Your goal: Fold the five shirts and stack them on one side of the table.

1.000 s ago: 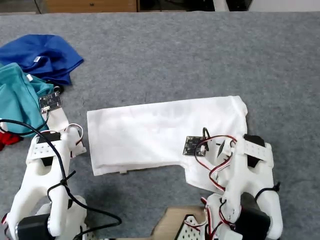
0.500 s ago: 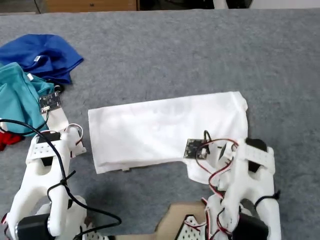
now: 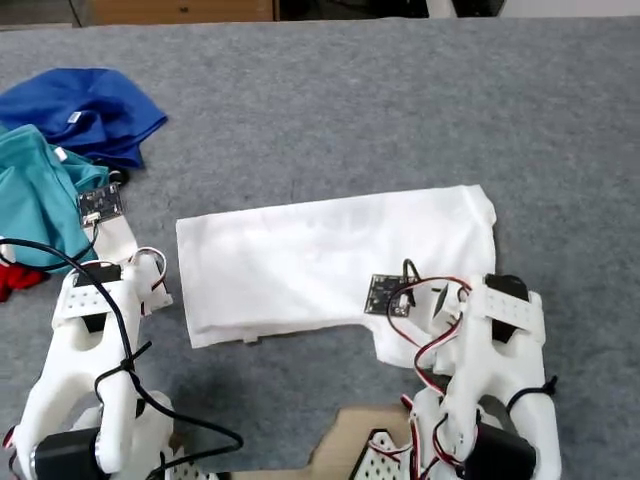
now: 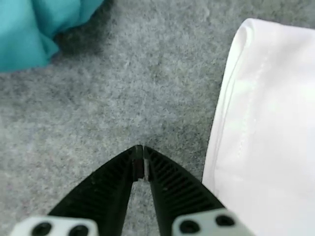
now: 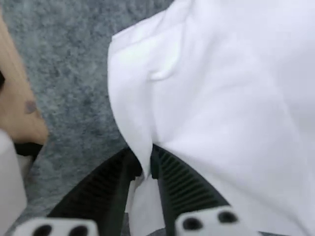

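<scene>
Right gripper (image 5: 145, 169) pinches the white shirt (image 3: 320, 260) at its five-o'clock edge; left gripper (image 4: 141, 164), closed and empty, sits near its nine-o'clock edge. Open table (image 3: 400, 110) toward twelve.

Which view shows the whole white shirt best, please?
The high view: nearly the whole white shirt shows. The left wrist view catches one hemmed edge; the right wrist view, a fold pinched in the right gripper.
</scene>
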`<control>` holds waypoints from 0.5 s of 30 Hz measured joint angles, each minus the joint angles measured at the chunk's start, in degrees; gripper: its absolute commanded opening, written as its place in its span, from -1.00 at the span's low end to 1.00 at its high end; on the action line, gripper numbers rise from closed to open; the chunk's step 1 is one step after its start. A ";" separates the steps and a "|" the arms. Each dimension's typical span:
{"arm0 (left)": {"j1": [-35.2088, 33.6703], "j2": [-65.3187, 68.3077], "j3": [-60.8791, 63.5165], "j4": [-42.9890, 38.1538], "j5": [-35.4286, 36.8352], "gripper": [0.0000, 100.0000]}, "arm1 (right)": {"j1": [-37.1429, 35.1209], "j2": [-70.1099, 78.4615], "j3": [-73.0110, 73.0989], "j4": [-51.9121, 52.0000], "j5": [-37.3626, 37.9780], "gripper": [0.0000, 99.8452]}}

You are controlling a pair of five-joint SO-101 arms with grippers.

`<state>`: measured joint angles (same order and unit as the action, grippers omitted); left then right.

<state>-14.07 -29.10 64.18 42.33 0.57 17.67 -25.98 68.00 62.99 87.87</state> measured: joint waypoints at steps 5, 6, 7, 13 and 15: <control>0.00 0.00 0.00 0.00 0.00 -0.96 | 0.00 0.00 0.35 0.00 -0.09 -0.99; 0.00 0.00 0.00 0.00 0.00 -0.96 | 0.00 0.00 0.35 0.00 -0.62 -0.99; 0.00 0.00 0.00 0.00 0.00 -0.96 | 0.00 0.00 0.09 0.35 -1.32 -0.99; 0.00 0.00 0.00 0.00 0.00 -0.96 | -2.64 0.88 -11.87 10.46 -7.38 -0.99; 0.00 0.00 0.00 0.00 0.00 -0.96 | -4.57 0.88 -17.23 13.63 -7.74 -0.99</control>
<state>-14.07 -29.10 64.18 42.33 0.57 13.10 -25.10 50.77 76.62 80.13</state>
